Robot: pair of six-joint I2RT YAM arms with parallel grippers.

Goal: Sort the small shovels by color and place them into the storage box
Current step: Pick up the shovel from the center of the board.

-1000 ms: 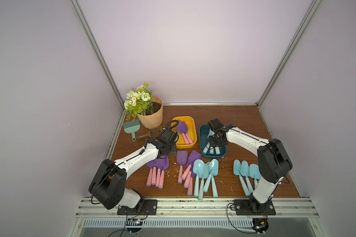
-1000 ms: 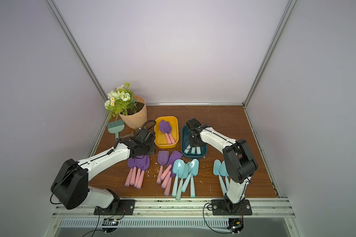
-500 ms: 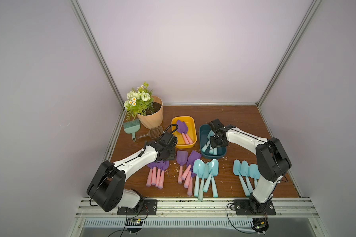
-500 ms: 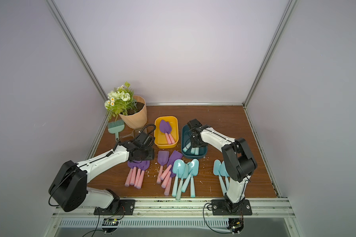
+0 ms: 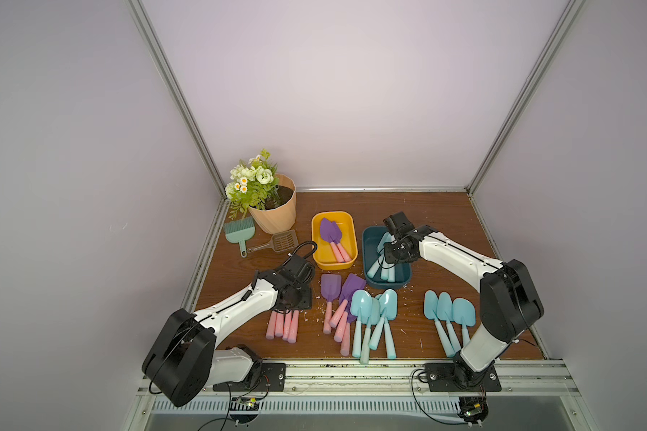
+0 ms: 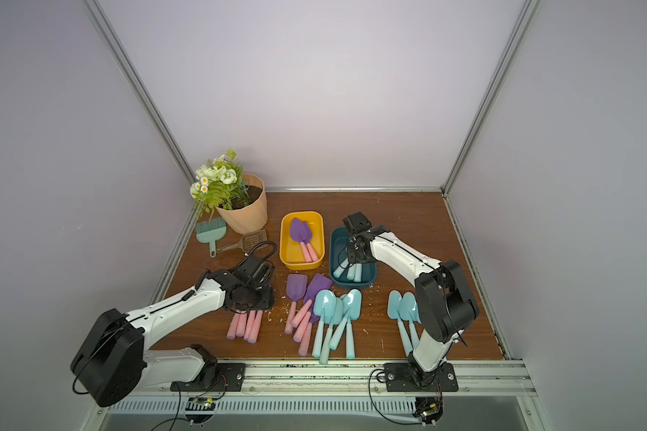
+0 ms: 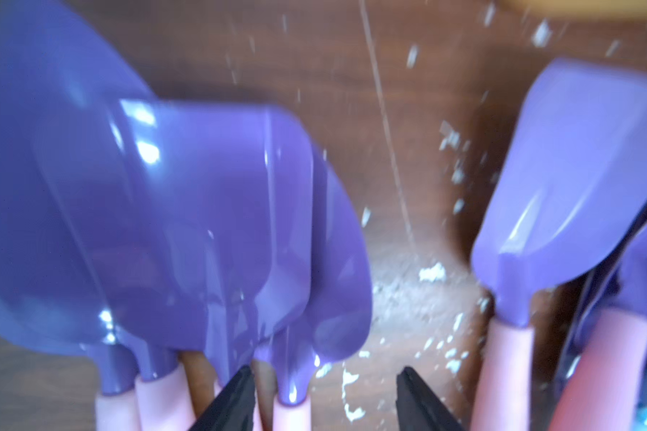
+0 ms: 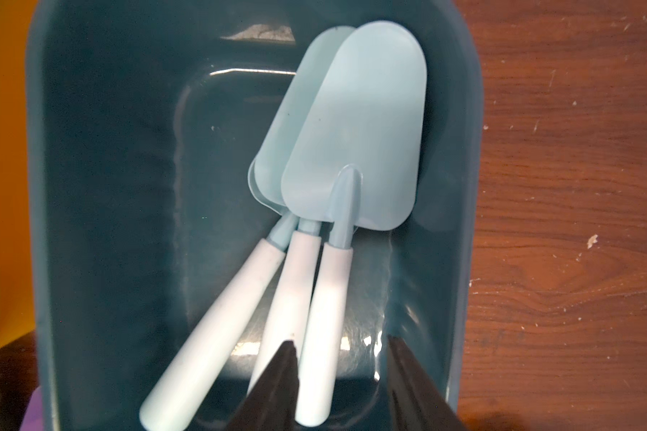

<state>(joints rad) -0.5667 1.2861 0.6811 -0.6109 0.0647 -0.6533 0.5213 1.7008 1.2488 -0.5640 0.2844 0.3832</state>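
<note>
Both top views: bright, even, diffuse light from overhead; shadows on the bench (image 5: 445, 224) soft and short. Wide-angle distortion splays the frame posts (image 5: 172, 86) toward the edges. Left wrist view: blurred throughout, white glare spots on the purple shovels (image 7: 146, 224). Right wrist view: sharp, pale reflections on the teal box (image 8: 101, 224) floor

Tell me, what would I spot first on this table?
Bunches of purple shovels with pink handles and light blue shovels lie along the front of the brown table. Behind them, a yellow box holds purple ones and a dark blue box holds blue ones. A pot of flowers stands in the back left corner.
</note>
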